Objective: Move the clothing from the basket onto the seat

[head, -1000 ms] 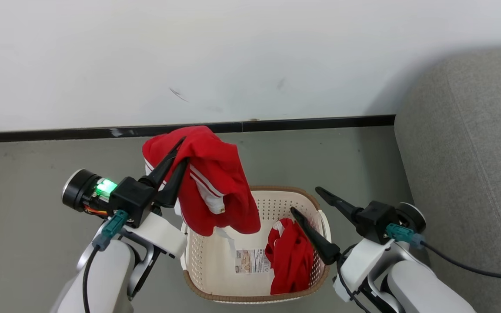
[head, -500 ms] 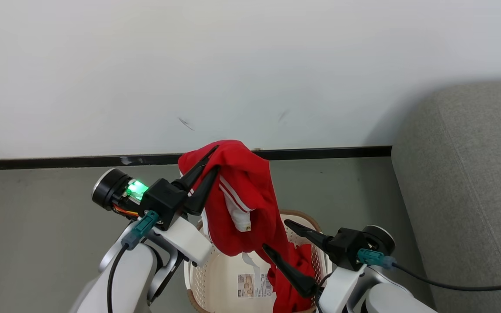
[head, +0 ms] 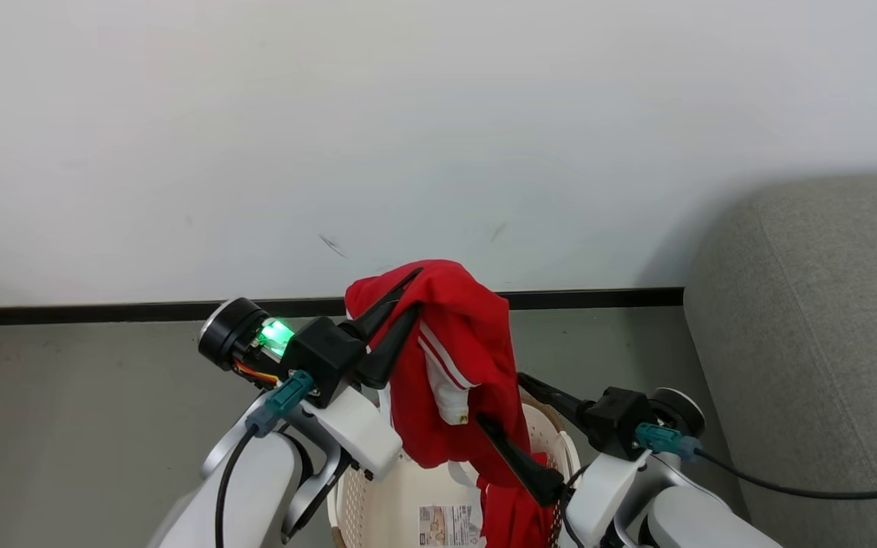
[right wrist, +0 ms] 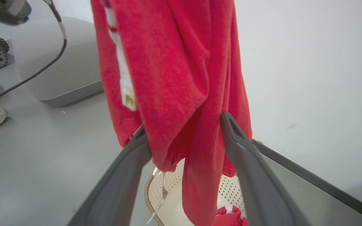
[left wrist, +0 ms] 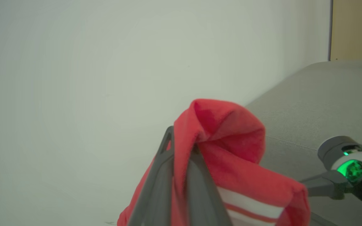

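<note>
The basket [head: 353, 498] sits on the floor [head: 65, 426], with a wall [head: 408, 114] behind it. A hanging garment [head: 461, 358] dangles above the basket from the left gripper [head: 419, 289], up over the basket's left side. A second garment [head: 511, 521] lies inside, at the basket's right. The right gripper [head: 501, 397], over the basket's right rim, straddles the hanging garment. The seat [head: 811, 342] stands right of the basket, apart.

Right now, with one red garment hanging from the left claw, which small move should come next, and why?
Probably close the right claw on the hanging garment between its open fingers: the left is shut on the garment, whose lower end hangs over the basket.
</note>
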{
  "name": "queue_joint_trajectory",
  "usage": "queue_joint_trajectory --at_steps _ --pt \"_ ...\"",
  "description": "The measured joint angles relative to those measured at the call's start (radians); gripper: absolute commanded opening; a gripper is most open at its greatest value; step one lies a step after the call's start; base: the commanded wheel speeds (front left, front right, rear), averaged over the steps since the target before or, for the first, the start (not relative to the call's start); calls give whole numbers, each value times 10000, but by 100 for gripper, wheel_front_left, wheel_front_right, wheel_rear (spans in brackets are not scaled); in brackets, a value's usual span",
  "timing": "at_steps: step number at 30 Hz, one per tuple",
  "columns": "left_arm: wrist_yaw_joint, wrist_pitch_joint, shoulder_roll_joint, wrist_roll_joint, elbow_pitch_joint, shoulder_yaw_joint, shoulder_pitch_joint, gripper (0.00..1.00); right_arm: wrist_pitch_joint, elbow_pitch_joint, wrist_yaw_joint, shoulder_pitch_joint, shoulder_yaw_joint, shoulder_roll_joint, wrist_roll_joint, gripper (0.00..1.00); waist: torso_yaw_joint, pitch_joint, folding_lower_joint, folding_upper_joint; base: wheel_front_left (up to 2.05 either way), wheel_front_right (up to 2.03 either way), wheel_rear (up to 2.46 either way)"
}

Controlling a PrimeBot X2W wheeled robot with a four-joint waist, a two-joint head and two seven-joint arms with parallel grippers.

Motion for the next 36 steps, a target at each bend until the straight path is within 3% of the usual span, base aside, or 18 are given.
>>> queue_joint_trajectory --at_steps 11,12,13,14,16,24,30,31,33,34,36 --pt "-54 232 -144 -107 -284 -474 2 0 2 731 0 -244 151 355 -33 100 263 -272 0 0 0 0 0" --pt "-54 259 -150 -127 -303 -506 2 0 2 769 0 -330 188 372 -40 92 294 -285 0 0 0 0 0" --pt "-54 305 -155 -176 -316 -535 2 0 2 803 0 -416 226 393 -48 48 324 -296 0 0 0 0 0" --pt "-54 313 -163 -190 -326 -560 3 0 2 832 0 -480 251 403 -50 37 352 -306 0 0 0 0 0" --pt "-54 318 -178 -253 -326 -581 9 0 2 905 0 -544 320 439 -50 0 405 -321 0 0 0 0 0" --pt "-36 405 -180 -631 -190 -311 233 0 2 941 0 -569 311 414 61 0 385 -334 0 0 0 0 0" --pt "173 391 -188 -924 165 -23 666 0 2 614 0 -368 -366 35 305 0 154 -325 0 0 0 0 0" --pt "184 389 -192 -1007 211 2 723 11 2 546 0 -351 -512 -8 334 0 110 -324 0 0 0 0 0" --pt "188 362 -198 -1189 274 40 821 60 2 391 0 -342 -784 -82 391 0 18 -319 0 0 0 0 0" --pt "196 328 -199 -1258 313 50 871 100 2 332 0 -330 -934 -109 393 0 -33 -316 0 0 0 0 0" --pt "197 295 -209 -1342 362 56 916 100 2 196 0 -215 -1304 -148 449 0 -141 -311 1 0 0 0 0"
